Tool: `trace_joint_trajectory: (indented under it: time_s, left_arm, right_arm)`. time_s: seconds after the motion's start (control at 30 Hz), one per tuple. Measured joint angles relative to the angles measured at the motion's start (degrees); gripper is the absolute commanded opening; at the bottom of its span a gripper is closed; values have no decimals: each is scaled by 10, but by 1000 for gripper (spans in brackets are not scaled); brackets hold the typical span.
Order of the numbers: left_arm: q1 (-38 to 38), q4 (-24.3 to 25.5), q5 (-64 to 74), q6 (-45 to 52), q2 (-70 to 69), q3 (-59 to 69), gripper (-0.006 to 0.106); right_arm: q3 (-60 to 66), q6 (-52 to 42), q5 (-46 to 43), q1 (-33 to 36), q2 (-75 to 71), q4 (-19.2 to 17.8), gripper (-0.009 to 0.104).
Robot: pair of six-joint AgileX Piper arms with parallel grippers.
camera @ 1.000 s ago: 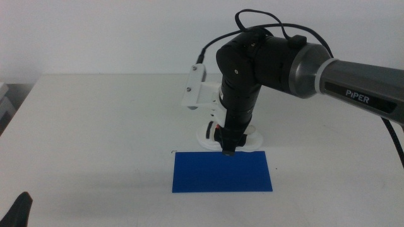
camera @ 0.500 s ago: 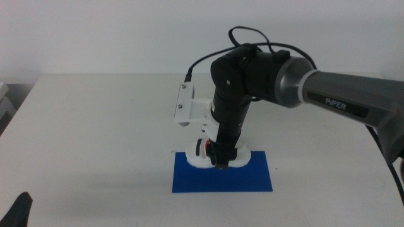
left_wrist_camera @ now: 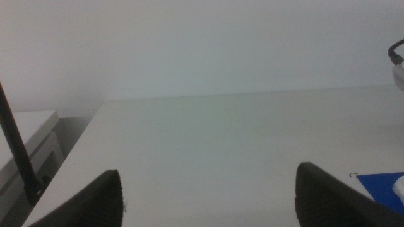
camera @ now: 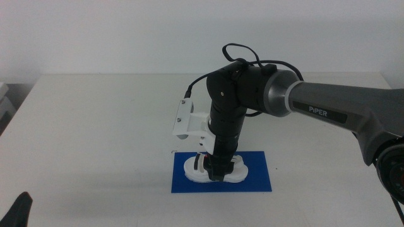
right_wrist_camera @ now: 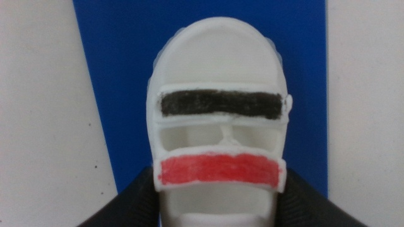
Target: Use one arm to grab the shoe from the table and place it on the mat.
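Observation:
The black arm [camera: 328,110] lettered "PiPER" comes in from the right and points straight down. My right gripper [camera: 218,173] is shut on the white shoe [camera: 191,169], which sits low on the blue mat [camera: 255,180], inside its edges. In the right wrist view the shoe [right_wrist_camera: 218,120] shows a black strap and a red strap, with the mat [right_wrist_camera: 113,75] under it. The right gripper [right_wrist_camera: 218,205] has its dark jaws pressed against both sides of the shoe. My left gripper [camera: 19,211] waits at the bottom left, and its jaws stand wide apart in the left wrist view [left_wrist_camera: 208,195].
The white table [camera: 95,126] is bare around the mat. A white camera mount [camera: 186,120] sticks out left of the right wrist. A white unit [left_wrist_camera: 28,135] and a thin black rod [left_wrist_camera: 16,151] stand past the table's left edge.
The right arm has carried the shoe from behind the mat's far edge toward the camera and down onto the middle of the mat. The left gripper has not moved.

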Motion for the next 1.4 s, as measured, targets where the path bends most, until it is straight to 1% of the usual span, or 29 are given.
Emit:
trace_joint_trajectory:
  time_s: [0.03, 0.07, 0.13, 0.2, 0.23, 0.33, 0.43, 0.5, 0.57, 0.67, 0.73, 0.87, 0.93, 1.03, 1.1, 1.23, 1.33, 1.4]
  left_arm:
    - [0, 0, 0, 0, 0, 0, 94]
    - [0, 0, 0, 0, 0, 0, 94]
    - [0, 0, 0, 0, 0, 0, 94]
    - [0, 0, 0, 0, 0, 0, 94]
    - [0, 0, 0, 0, 0, 0, 94]
    - [0, 0, 0, 0, 0, 0, 94]
    - [0, 0, 0, 0, 0, 0, 94]
    - [0, 0, 0, 0, 0, 0, 94]
    - [0, 0, 0, 0, 0, 0, 94]
    - [0, 0, 0, 0, 0, 0, 94]
    - [0, 0, 0, 0, 0, 0, 94]
    - [0, 0, 0, 0, 0, 0, 94]
    - [0, 0, 0, 0, 0, 0, 94]
    - [0, 0, 0, 0, 0, 0, 94]
    - [0, 0, 0, 0, 0, 0, 94]
    - [0, 0, 0, 0, 0, 0, 94]
    - [0, 0, 0, 0, 0, 0, 94]
    - [0, 0, 0, 0, 0, 0, 94]
  right_arm:
    - [0, 0, 0, 0, 1, 1, -4]
    - [0, 0, 1, 0, 1, 1, 7]
    - [0, 0, 2, 0, 1, 1, 17]
    - [0, 0, 4, 0, 1, 2, 29]
    - [0, 0, 5, 0, 1, 2, 58]
    - [0, 0, 8, 0, 4, 2, 78]
    - [0, 6, 8, 0, 2, 2, 90]
    - [0, 19, 8, 0, -8, 2, 92]
    - [2, 39, 5, 0, -31, 2, 92]
    - [31, 89, -17, -7, -96, 3, 92]
    - [77, 119, -40, -17, -160, 3, 92]
    - [196, 146, -91, -35, -297, 6, 92]
    - [264, 154, -128, -44, -369, 24, 92]
    - [361, 179, -197, -66, -471, 68, 92]
    - [420, 204, -255, -82, -536, 79, 92]
    - [550, 258, -364, -110, -676, 82, 92]
    - [640, 291, -419, -123, -766, 81, 92]
    - [684, 312, -438, -131, -817, 71, 92]
